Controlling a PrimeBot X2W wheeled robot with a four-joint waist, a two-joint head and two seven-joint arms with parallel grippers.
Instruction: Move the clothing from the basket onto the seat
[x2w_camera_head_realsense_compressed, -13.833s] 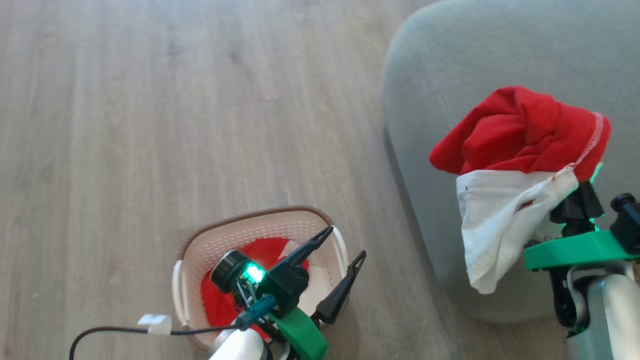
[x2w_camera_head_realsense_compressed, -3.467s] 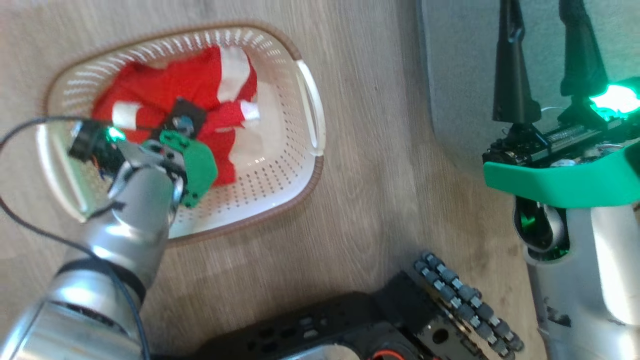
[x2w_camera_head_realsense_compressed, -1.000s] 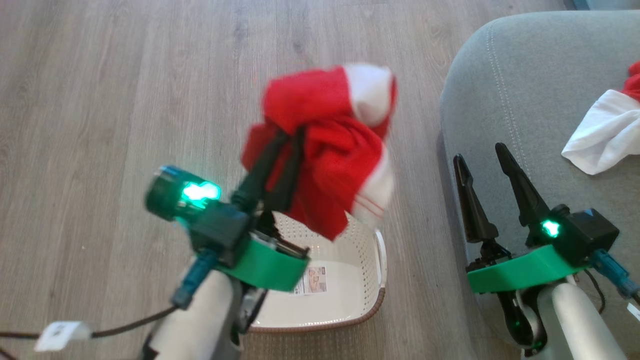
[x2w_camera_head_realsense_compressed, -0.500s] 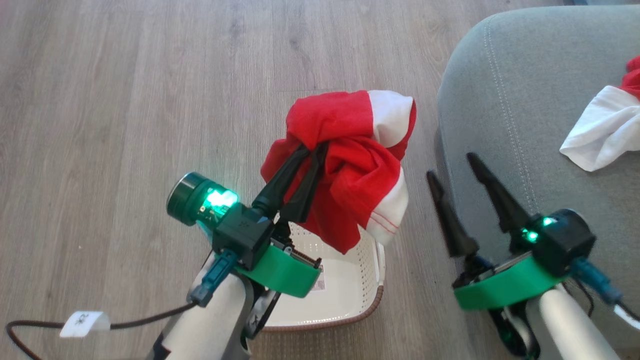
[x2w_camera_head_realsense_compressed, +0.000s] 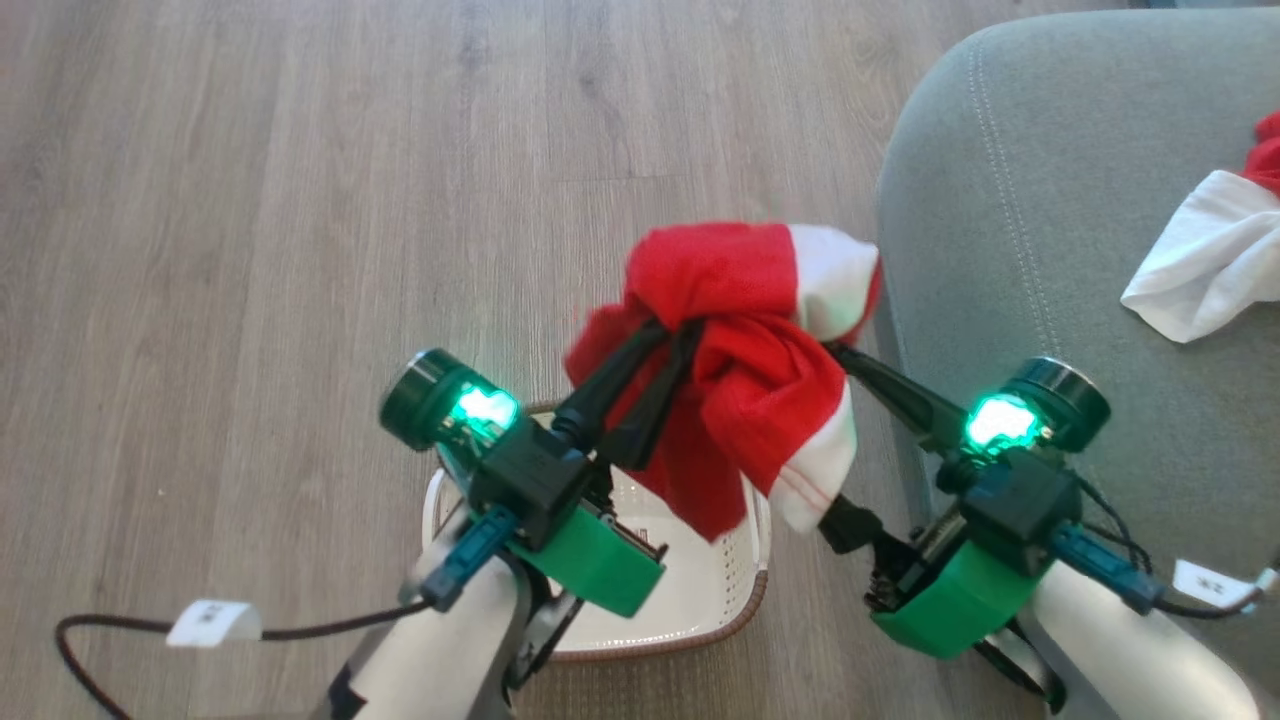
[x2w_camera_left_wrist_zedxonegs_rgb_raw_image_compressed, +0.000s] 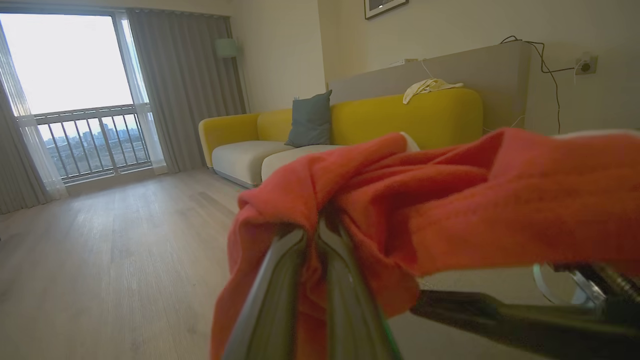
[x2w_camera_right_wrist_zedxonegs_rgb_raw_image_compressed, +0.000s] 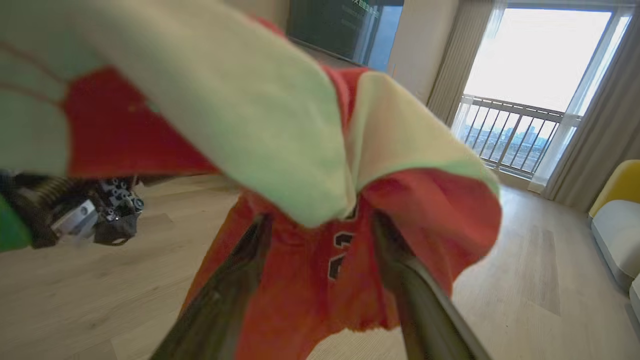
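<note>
Left gripper (x2w_camera_head_realsense_compressed: 680, 328), its two dark fingers pinched shut on a fold of the crumpled red-and-white fabric garment (x2w_camera_head_realsense_compressed: 745, 400), holds it bunched in the air above the cream perforated plastic basket (x2w_camera_head_realsense_compressed: 742, 575). Right gripper (x2w_camera_right_wrist_zedxonegs_rgb_raw_image_compressed: 321, 220) stands wide, straddling the soft hanging cloth, probably to carry it across to the rounded grey-green upholstered seat (x2w_camera_head_realsense_compressed: 1000, 200), where the white-panelled garment (x2w_camera_head_realsense_compressed: 1195, 275) lies limp.

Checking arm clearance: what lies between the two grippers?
The red garment: left gripper pinches it, right gripper's open fingers straddle it, per head and right wrist views.
</note>
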